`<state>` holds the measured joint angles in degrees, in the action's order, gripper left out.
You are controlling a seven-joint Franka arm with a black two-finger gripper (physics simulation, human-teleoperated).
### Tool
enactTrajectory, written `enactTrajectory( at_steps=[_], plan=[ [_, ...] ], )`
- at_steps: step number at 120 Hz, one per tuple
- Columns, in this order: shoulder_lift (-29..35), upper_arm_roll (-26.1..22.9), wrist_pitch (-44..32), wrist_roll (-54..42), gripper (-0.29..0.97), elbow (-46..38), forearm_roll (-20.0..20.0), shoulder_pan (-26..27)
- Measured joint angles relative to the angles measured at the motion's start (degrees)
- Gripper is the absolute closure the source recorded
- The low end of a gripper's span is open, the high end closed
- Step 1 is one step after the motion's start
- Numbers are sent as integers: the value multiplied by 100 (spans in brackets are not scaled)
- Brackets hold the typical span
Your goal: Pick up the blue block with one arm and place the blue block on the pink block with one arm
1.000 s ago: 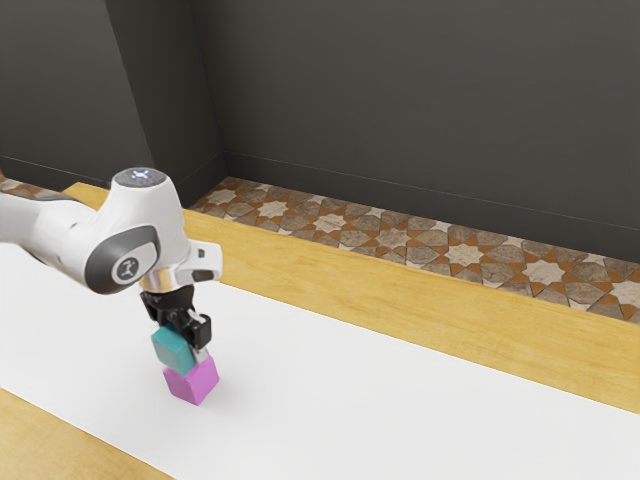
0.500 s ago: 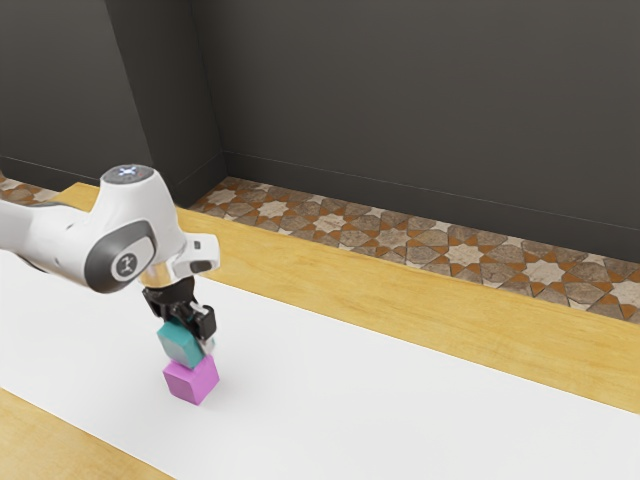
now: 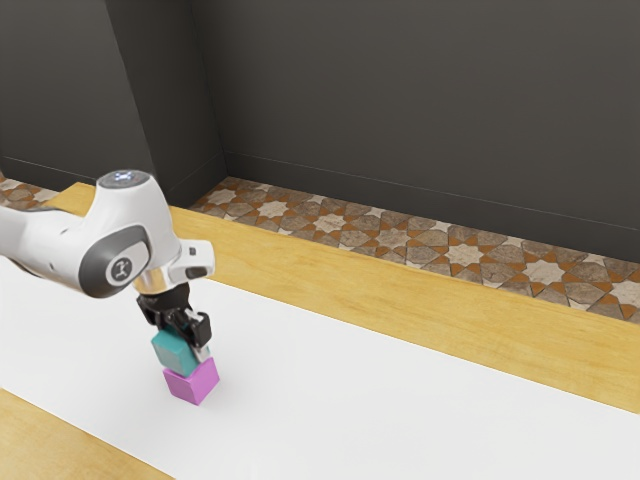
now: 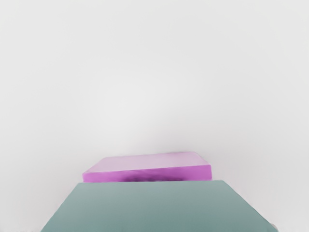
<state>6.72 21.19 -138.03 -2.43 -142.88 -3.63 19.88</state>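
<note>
One pincer gripping blue block, pink block beneath partly hidden, contact hard to tell

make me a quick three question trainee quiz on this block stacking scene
1. True or false: the pink cube sits above the teal-blue cube.
2. What is the black two-finger gripper shut on?
3. The pink cube stands on: A a green tray, B the white tabletop, C a metal shelf.
Key: 1 false; 2 the teal-blue cube; 3 B.
</note>
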Motion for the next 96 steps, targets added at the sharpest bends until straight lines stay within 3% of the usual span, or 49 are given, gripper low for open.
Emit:
enactTrajectory(
  at_steps=[64, 73, 96],
  plan=[
    [-102, 1, -31, 78, 33, 18, -10, 20],
    [-103, 0, -34, 68, 24, 20, -2, 27],
    [-105, -1, -32, 5, 14, 21, 32, 38]
  ],
)
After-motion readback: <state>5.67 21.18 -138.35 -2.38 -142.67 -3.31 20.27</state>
